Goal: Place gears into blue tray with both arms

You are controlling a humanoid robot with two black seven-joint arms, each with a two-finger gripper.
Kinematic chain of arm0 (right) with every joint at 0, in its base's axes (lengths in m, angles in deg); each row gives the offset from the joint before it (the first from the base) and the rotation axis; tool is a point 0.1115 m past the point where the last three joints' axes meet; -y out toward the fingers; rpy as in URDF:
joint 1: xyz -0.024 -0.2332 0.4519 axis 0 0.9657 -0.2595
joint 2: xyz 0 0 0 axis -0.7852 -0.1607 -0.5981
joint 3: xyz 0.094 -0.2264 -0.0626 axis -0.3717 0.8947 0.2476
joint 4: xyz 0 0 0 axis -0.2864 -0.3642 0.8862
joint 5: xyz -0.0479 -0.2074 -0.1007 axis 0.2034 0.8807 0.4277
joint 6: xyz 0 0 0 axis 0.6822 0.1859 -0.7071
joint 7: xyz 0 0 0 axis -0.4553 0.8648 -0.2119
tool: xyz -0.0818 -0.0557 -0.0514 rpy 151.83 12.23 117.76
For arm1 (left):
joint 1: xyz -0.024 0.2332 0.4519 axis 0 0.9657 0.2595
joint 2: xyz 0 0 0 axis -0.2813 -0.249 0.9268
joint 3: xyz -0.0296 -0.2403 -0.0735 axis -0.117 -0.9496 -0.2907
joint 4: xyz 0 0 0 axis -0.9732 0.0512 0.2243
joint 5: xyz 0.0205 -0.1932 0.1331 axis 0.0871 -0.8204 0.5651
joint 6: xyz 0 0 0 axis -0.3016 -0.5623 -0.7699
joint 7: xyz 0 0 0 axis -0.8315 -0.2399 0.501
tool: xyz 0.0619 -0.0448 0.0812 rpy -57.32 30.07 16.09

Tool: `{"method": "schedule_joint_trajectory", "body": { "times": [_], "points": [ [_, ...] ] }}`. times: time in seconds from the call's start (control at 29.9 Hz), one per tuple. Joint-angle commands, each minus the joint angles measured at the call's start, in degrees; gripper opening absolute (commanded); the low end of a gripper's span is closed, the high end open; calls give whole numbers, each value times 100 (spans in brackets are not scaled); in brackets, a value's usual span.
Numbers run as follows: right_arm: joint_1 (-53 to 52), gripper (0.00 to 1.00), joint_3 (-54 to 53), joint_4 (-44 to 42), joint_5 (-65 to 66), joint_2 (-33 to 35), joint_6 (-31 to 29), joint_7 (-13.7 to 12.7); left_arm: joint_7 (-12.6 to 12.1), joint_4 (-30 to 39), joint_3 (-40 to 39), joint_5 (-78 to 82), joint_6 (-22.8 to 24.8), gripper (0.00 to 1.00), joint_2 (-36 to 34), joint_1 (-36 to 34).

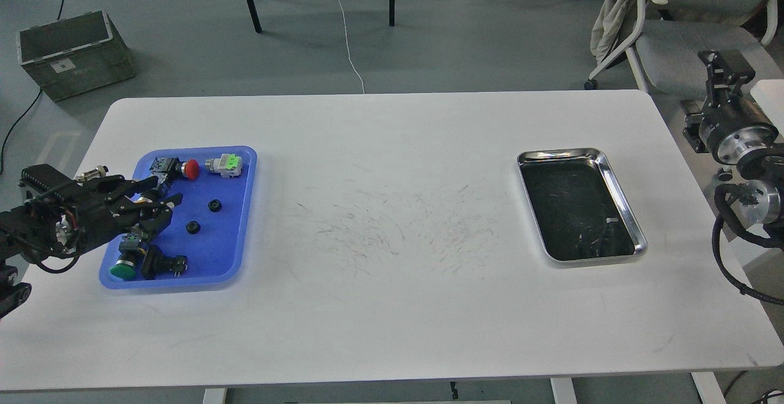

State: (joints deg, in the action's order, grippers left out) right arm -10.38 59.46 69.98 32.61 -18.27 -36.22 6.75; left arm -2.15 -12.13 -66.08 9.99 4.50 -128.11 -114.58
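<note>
The left gripper (160,203) hangs over the left side of the blue tray (242,165), its fingers spread apart with nothing between them. Two gears lie loose on the tray floor: one gear (214,205) near the middle and a second gear (193,228) a little nearer the robot, lower than the gripper's fingertips. Sharing the tray are a red push-button switch (191,169), a green-and-grey switch (224,164), a green-capped switch (124,269) and a black switch body (160,264) at the near end.

The right arm is held off the right edge of the bench (392,306), with the right gripper (723,67) small and end-on; it is open. The steel tray (618,171) on the right holds only dark smears and specks too small to name, so it is unclear whether any gears remain there to fetch.

The main risk sits on the left. The open fingers are well above the second gear and the switches crowded at the tray's near end; a sideways move lower down could nudge the gear, roll it against the rim, or drag a switch and shift the whole light tray across the smooth bench. Staying clear above them looks safer. On the right, any tiny gear against the dark tray interior would be hard to locate and easy to miss or flick out.
</note>
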Motion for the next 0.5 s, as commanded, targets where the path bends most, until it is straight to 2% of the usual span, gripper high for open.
{"method": "schedule_joint_trajectory", "body": {
  "times": [0.0, 0.23, 0.33, 0.47],
  "points": [
    [-13, 95, 1, 18, 0, 14, 0, 0, 0, -67, -27, -1355, 442, 71, -103, -363],
    [-57, 97, -8, 62, 0, -13, 53, 0, 0, -68, -27, -4317, 1312, 75, -59, -1251],
    [-92, 99, -8, 97, 0, 22, 62, -17, 0, -94, -53, -5188, 1533, 79, -50, -1357],
    [-110, 99, -17, 114, 0, -21, 97, -52, 0, -86, -307, -6182, 1577, 95, 169, -1428]
  ]
}}
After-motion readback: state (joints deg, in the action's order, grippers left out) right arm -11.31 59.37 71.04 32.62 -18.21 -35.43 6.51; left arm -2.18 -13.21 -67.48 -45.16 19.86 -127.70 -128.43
